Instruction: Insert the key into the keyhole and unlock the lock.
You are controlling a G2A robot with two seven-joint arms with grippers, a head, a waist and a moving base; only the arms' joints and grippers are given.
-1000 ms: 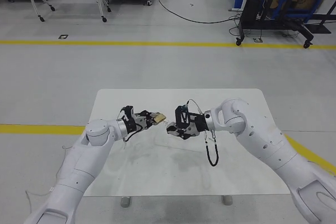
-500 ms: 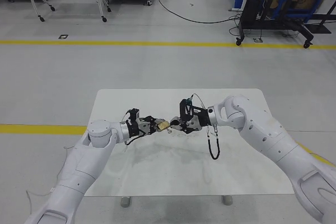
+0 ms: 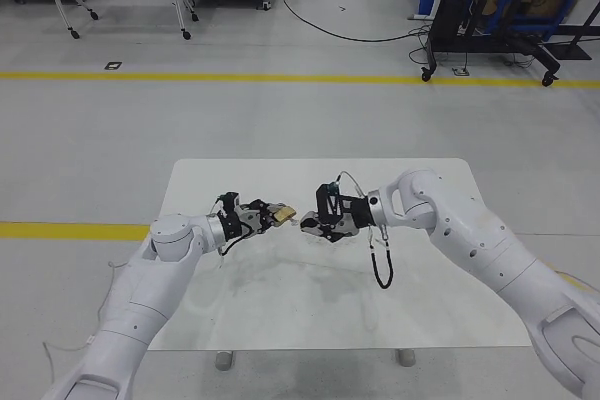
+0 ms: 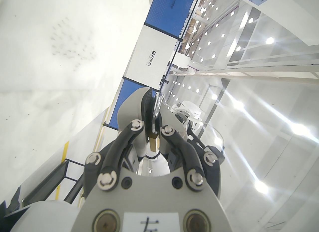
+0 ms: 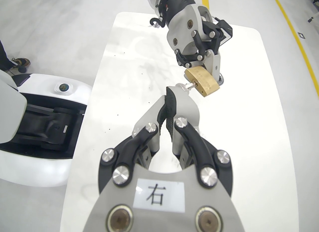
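A brass padlock hangs in the air above the white table, with my left gripper shut on it from behind. My right gripper is shut but empty, close to the head of a silver key. The key's blade points at the keyhole in the lock's bottom face and its tip meets it; how deep it sits I cannot tell. From above, the padlock and the right gripper face each other over the table's middle. Brass of the padlock shows between the left fingers.
A black cord loop hangs from the right wrist down to the table. The robot's base stands beside the table. Yellow floor lines run behind and beside it.
Half a second ago the two grippers were pressed close together and a little nearer to me. The left gripper with the padlock has since shifted slightly, and so has the right gripper.
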